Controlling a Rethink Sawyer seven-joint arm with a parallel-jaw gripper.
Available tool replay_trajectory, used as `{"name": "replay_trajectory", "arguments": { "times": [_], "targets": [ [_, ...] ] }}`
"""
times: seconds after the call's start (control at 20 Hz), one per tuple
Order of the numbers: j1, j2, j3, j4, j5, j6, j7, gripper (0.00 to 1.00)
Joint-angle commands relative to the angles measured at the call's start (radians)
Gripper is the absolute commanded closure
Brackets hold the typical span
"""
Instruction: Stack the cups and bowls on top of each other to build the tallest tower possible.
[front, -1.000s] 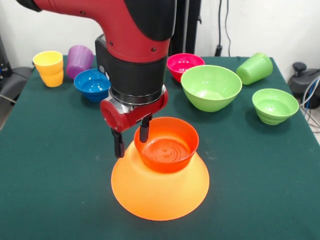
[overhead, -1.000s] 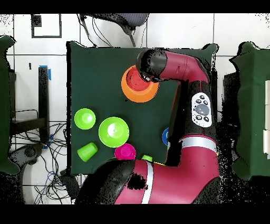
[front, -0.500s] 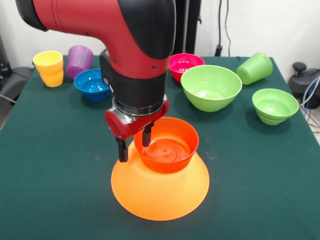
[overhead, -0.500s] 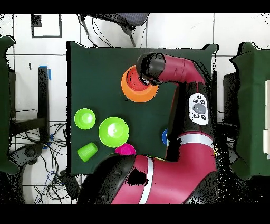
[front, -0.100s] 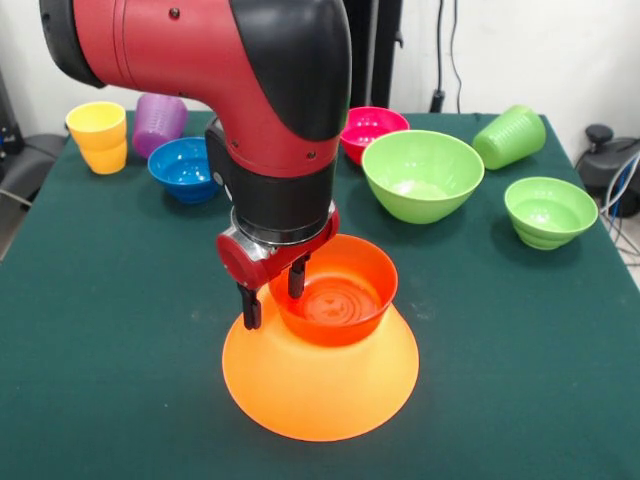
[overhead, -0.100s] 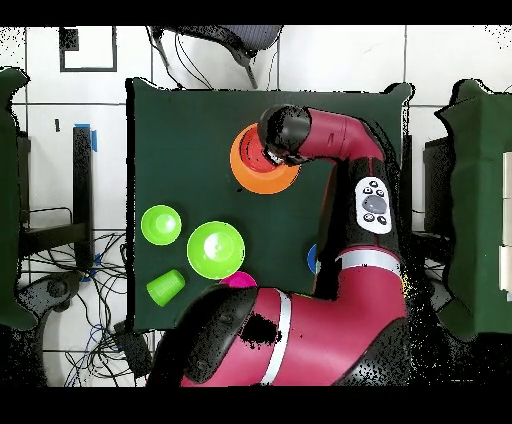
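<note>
**Visitor:** What kind of room am I looking at?

**Operator:** A robotics lab, as far as I can see from here. My red and black arm (front, -0.100s: 250, 90) works over a table (front, -0.100s: 100, 330) covered in green cloth. From overhead, the floor (overhead, -0.100s: 330, 60) at 12 o'clock is pale tile, loose cables (overhead, -0.100s: 85, 310) trail at 8 o'clock, and a chair base (overhead, -0.100s: 215, 42) stands at 12.
</note>
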Motion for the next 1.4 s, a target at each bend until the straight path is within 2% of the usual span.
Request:
{"name": "replay_trajectory", "arguments": {
  "times": [0.05, 0.55, 1.05, 1.4],
  "targets": [
    [0.030, 0.009, 0.026, 0.016, -0.091, -0.027, 0.038, 0.00],
    [0.023, -0.015, 0.015, 0.014, -0.098, -0.004, -0.003, 0.00],
    [0.001, 0.000, 0.021, 0.021, -0.108, -0.031, -0.031, 0.00],
    [0.000, -0.010, 0.022, 0.019, -0.107, -0.014, -0.043, 0.00]
  ]
}}
